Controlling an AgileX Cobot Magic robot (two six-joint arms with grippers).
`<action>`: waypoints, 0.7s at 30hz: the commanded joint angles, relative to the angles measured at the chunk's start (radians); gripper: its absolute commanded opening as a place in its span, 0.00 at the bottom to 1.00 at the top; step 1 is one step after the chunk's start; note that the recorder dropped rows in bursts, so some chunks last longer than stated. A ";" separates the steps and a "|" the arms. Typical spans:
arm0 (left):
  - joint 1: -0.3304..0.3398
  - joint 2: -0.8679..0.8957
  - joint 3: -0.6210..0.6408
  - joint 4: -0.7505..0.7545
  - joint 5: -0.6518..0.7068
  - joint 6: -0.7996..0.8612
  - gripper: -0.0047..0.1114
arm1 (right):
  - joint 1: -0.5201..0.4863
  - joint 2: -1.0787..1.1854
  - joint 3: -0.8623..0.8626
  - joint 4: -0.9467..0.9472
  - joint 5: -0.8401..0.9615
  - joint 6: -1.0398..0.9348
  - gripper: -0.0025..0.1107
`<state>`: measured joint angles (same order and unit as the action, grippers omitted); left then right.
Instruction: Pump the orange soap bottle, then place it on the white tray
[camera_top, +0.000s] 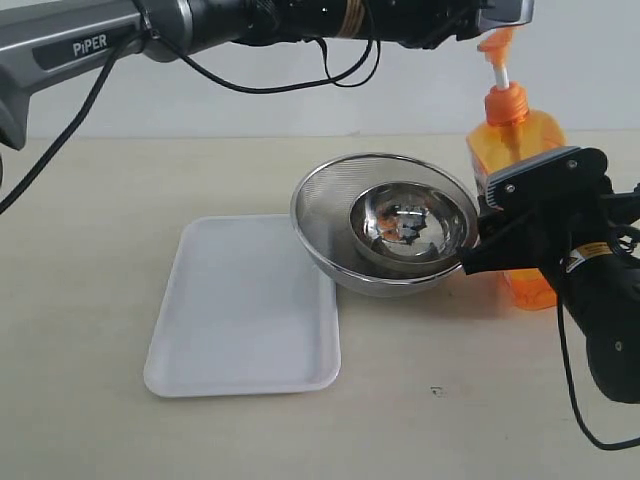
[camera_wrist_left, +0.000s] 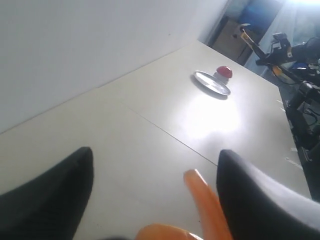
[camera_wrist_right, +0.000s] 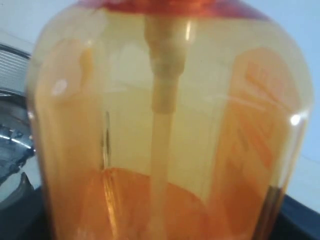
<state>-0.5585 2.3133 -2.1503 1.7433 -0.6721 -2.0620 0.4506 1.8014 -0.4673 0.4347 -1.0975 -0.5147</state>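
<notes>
The pale desk (camera_top: 100, 200) runs back to a plain white wall. Towards its far right side the orange soap bottle (camera_top: 515, 140) stands upright on its base, with the pump head (camera_top: 497, 42) raised high on its white stem. The right fingers (camera_top: 535, 172) sit on either side of the bottle's body and look to be pinching it. That arm's wrist view shows little but orange plastic and the tube inside.

The left arm reaches across from the other side, high above the desk. The left fingers (camera_wrist_left: 55, 195) are spread wide, with the orange spout rising between them and touching neither, as far as I can see.

Just beside the bottle sits a steel mesh bowl (camera_top: 320, 190) with a smaller steel bowl (camera_top: 410, 225) nested inside it. On the far side of the bowls, close against the mesh rim, the white tray (camera_top: 240, 310) lies flat.

The pump looks to be the step in hand. I'd say the left arm should come straight down onto the flat top of the head rather than the thin spout, pushing along the line of the stem. The right grip needs to hold firm so the tall bottle neither tips nor slides. The spout seems to point towards the bowls, so any soap should fall there. The later carry to the tray will need to clear those bowls.
</notes>
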 joint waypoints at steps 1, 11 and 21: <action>0.002 -0.002 -0.034 0.001 0.027 0.019 0.59 | -0.001 -0.014 -0.006 -0.021 -0.065 -0.003 0.02; -0.002 -0.002 -0.047 0.001 0.008 0.034 0.59 | -0.001 -0.014 -0.006 -0.026 -0.065 -0.002 0.02; -0.030 -0.002 -0.065 0.001 -0.087 0.036 0.58 | -0.001 -0.014 -0.006 -0.034 -0.060 0.001 0.02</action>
<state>-0.5823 2.3133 -2.2045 1.7455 -0.7013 -2.0299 0.4506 1.8014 -0.4673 0.4250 -1.0975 -0.5125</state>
